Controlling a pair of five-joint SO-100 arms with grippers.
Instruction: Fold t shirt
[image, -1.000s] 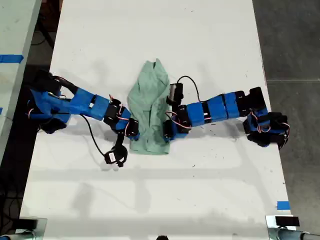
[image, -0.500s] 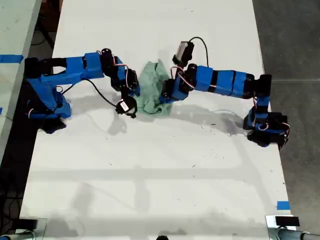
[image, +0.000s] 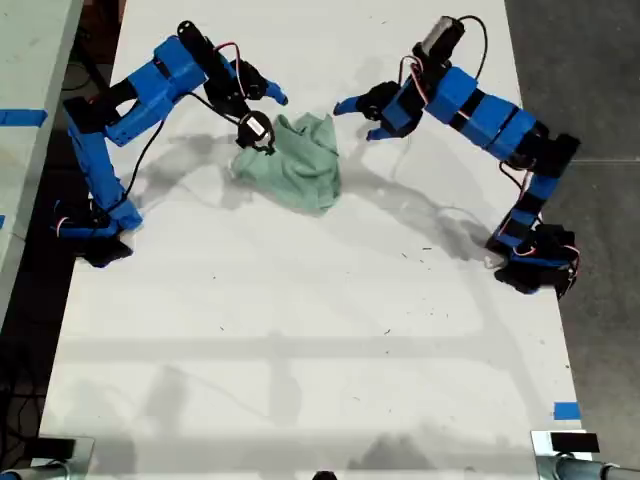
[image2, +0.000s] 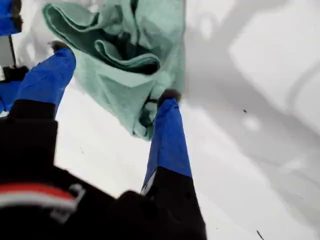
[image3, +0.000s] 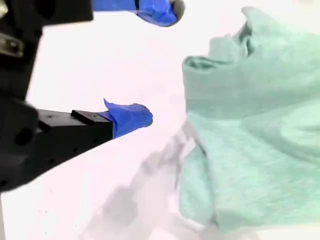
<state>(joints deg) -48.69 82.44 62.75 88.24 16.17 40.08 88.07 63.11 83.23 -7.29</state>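
The t shirt (image: 292, 163) lies bunched on the bench between my arms. My first gripper (image2: 112, 72) and my second gripper (image3: 162, 62) both gape wide and empty beside it, apparently to regrasp.

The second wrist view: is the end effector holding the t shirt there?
No. My second gripper has its jaws open over bare table, and the t shirt lies apart from both fingertips.

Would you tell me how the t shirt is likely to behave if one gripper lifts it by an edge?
The t shirt lies bunched in soft folds, so it would probably droop and unfold rather than hold shape. It looks thin, likely light. A push would probably crumple it rather than slide it whole.
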